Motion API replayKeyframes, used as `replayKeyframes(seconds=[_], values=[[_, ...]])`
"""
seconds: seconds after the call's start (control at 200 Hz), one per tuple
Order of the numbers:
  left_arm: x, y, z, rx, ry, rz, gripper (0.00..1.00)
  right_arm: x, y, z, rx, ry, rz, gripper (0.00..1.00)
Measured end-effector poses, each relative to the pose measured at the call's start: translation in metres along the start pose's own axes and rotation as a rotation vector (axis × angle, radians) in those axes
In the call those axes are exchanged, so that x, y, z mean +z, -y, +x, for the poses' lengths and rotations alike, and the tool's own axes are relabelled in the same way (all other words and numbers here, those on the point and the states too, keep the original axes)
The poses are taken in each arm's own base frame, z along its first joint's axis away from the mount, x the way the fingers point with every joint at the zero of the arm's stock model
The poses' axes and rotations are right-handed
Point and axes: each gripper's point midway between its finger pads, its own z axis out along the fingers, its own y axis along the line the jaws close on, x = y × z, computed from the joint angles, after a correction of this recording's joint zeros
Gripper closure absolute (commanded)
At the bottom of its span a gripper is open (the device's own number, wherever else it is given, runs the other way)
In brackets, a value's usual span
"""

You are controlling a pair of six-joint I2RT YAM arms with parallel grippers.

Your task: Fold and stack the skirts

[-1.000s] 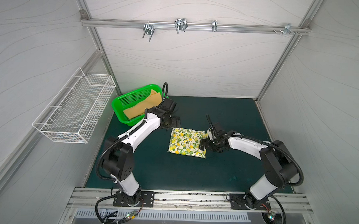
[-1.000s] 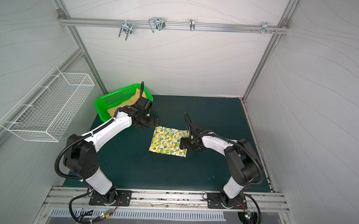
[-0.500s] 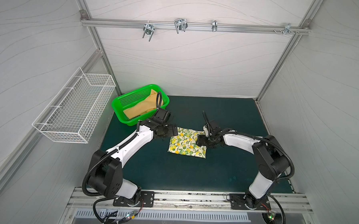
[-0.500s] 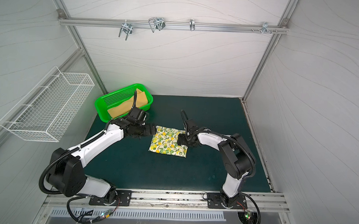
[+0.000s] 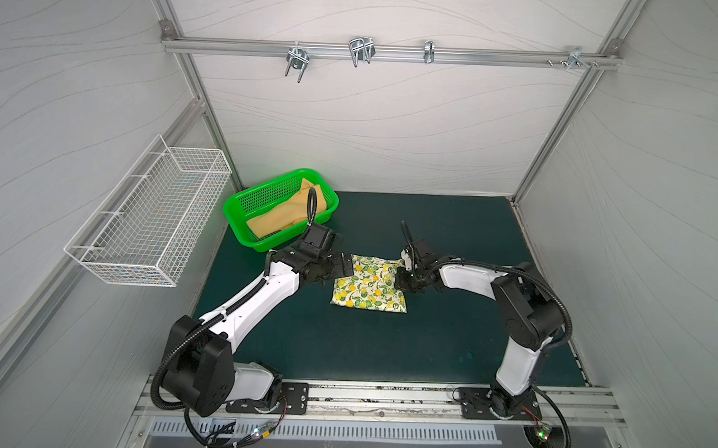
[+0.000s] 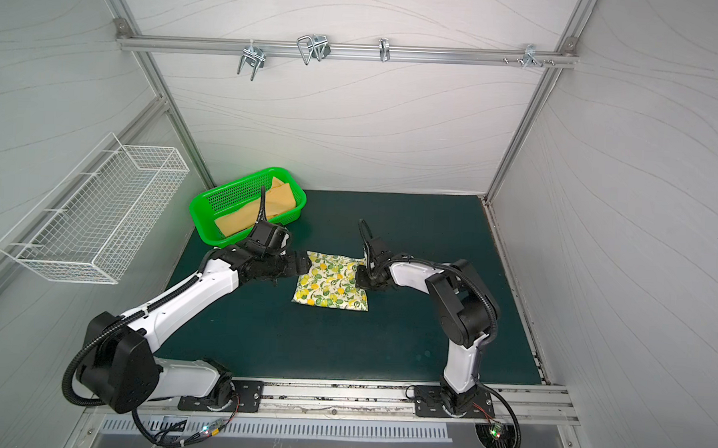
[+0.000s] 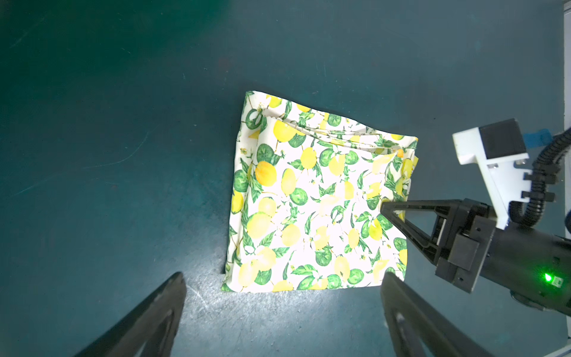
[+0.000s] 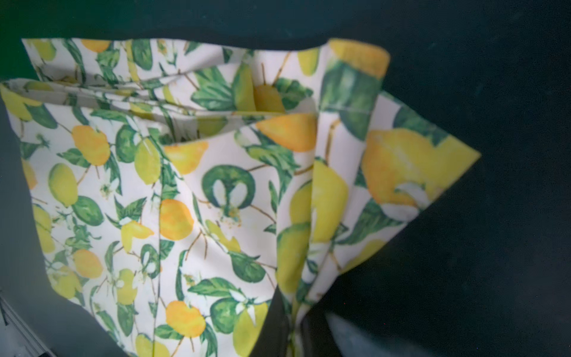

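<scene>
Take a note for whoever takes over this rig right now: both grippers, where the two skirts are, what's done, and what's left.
Left gripper: open, gripping nothing, at the basket-side edge of the cream lemon-and-leaf print cloth skirt.
Right gripper: shut on that skirt's opposite edge.
Lemon skirt: folded into a rough square on the dark green mat.
The plain mustard yellow cloth skirt lies loose in the green plastic basket, back left, not yet folded.
Done: the lemon skirt looks mostly folded.
Left: probably finish or release it, then fetch and fold the mustard skirt and stack the two.
</scene>
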Motion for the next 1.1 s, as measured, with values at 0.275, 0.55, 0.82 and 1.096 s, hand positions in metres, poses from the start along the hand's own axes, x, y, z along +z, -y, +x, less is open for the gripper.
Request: replayKeyframes(seconds=[0.275, 0.55, 0.82, 1.096], values=[[-0.011, 0.002, 0.001, 0.001, 0.036, 0.031, 0.01, -0.016, 0.030, -0.041, -0.052, 0.001, 0.139, 0.99], [-0.011, 0.007, 0.006, -0.015, 0.051, 0.092, 0.01, -0.068, 0.098, -0.127, -0.077, 0.099, 0.407, 0.99], [-0.005, 0.013, 0.004, -0.010, 0.057, 0.125, 0.01, -0.080, 0.166, -0.178, -0.068, 0.076, 0.623, 0.99], [-0.003, 0.013, 0.002, -0.010, 0.060, 0.122, 0.01, -0.096, 0.234, -0.220, -0.078, 0.063, 0.797, 0.98]])
